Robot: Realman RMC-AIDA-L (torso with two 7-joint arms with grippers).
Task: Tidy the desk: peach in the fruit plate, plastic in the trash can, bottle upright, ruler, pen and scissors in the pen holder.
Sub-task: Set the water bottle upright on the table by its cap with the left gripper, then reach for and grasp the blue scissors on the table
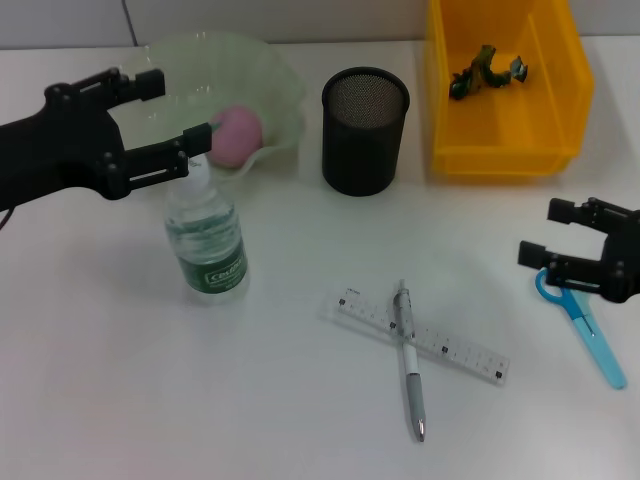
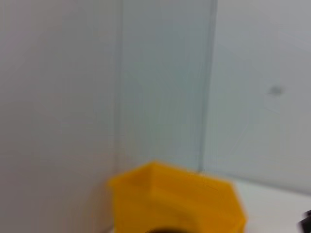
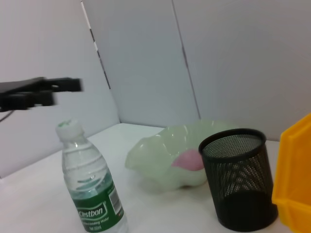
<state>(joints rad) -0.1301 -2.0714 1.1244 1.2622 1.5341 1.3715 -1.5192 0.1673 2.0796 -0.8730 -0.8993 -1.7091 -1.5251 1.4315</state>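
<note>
- White desk (image 1: 250, 400) fills my head view, with a pale panelled wall behind it.
- I see the fruit plate (image 1: 270, 75) at the back left, and the peach (image 1: 238, 135) lies inside it.
- Right of the plate stands the pen holder (image 1: 365, 130), a black mesh cup; I can't see anything in it.
- At the back right is the trash can (image 1: 505, 150), with a crumpled bit of plastic (image 1: 485, 70) inside.
- The bottle (image 1: 207, 245) stands upright in front of the plate, cap on.
- My left gripper (image 1: 180, 105) hovers above the bottle's cap, fingers spread apart and holding nothing.
- Near the front centre the ruler (image 1: 450, 350) lies flat, and the pen (image 1: 410, 365) lies across it, tip toward me.
- Off to the right the scissors (image 1: 590, 335) lie on the desk.
- My right gripper (image 1: 545, 232) sits over their handle end, fingers apart and not pinching anything that I can see.
</note>
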